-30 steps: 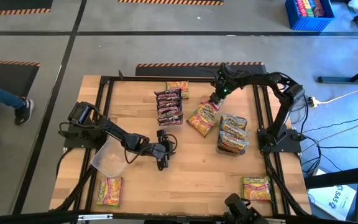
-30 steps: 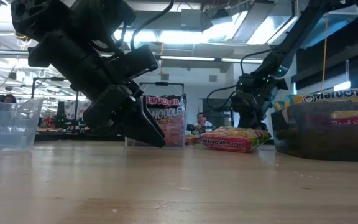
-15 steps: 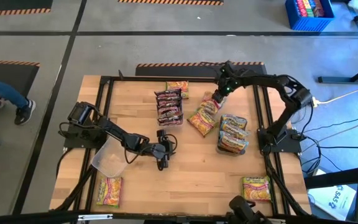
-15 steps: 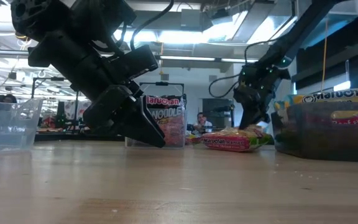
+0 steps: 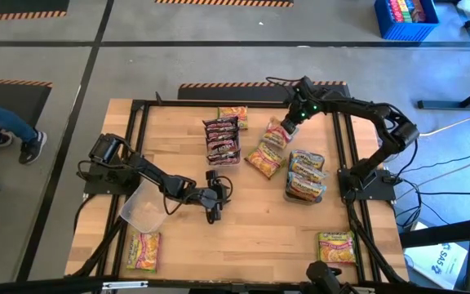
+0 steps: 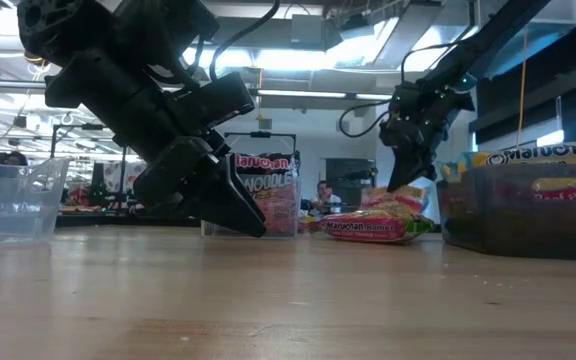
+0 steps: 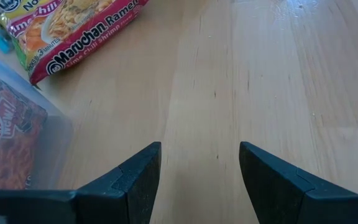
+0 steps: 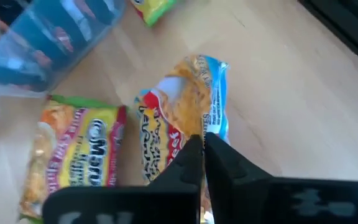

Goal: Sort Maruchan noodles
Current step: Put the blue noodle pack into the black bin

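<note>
My right gripper [image 5: 288, 124] is near the table's far edge, shut on a light blue Maruchan packet [image 8: 188, 106], also seen under the fingers in the low view [image 6: 396, 198]. A yellow-green packet [image 5: 263, 159] lies flat on the wood just beside it. Maroon packets [image 5: 223, 139] stand in a clear bin, and more packets fill another bin [image 5: 304, 175]. Single packets lie at the far edge [image 5: 233, 116], the near right [image 5: 337, 247] and the near left [image 5: 143, 251]. My left gripper [image 5: 216, 194] waits open just above the table's middle, its own view showing bare wood between its fingers [image 7: 197, 180]. My right gripper pinches the light blue packet by one short end [image 8: 211, 127] between its two fingers, coming from above and pointing down. The packet hangs tilted below the fingers. Whether its lower end [image 6: 383, 205] still touches the yellow-green packet [image 6: 368, 228], I cannot tell.
An empty clear bin [image 5: 145, 206] sits beside the left arm at the table's left. A black frame [image 5: 345, 147] rails the table's sides. Bare wood lies between the left gripper and the near edge. A person's legs [image 5: 6, 135] show on the floor at the left.
My right gripper, shut on the light blue packet, has risen and moved a little toward the far right corner. The packet's held end has come up off the pile of packets, and it now hangs tilted.
</note>
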Controlling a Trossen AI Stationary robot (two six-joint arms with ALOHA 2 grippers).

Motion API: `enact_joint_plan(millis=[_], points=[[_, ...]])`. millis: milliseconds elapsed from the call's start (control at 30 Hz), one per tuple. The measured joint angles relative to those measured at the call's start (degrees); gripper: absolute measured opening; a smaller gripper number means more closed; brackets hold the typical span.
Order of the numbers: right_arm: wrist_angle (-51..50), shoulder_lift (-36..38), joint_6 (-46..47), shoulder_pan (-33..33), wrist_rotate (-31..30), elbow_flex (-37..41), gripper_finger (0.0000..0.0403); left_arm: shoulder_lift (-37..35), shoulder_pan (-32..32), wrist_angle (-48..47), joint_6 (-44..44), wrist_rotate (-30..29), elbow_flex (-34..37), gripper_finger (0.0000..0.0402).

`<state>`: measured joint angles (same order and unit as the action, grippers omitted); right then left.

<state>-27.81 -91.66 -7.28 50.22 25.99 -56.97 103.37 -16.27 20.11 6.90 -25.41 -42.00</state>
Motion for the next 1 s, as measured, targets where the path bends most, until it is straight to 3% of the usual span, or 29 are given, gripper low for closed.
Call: enact_joint_plan(millis=[167,567,700,1000], points=[[-0.16,0.0,-1.71,0.0,2.29,0.0,0.0001,0.0,0.0,-0.01,0.0,0.0,0.0,0.0211],[0.83,-0.22,4.28,0.0,-1.23,0.62,0.0015,0.0,-0.02,-0.01,0.02,0.02,0.0,0.0211],[1.0,-0.22,4.65,0.02,-2.93,1.63,0.0079,0.0,-0.02,-0.01,0.02,0.02,0.0,0.0211],[4.17,-1.12,8.35,0.05,1.05,2.29,0.0306,0.0,-0.02,-0.01,0.07,2.84,0.0,0.0211]])
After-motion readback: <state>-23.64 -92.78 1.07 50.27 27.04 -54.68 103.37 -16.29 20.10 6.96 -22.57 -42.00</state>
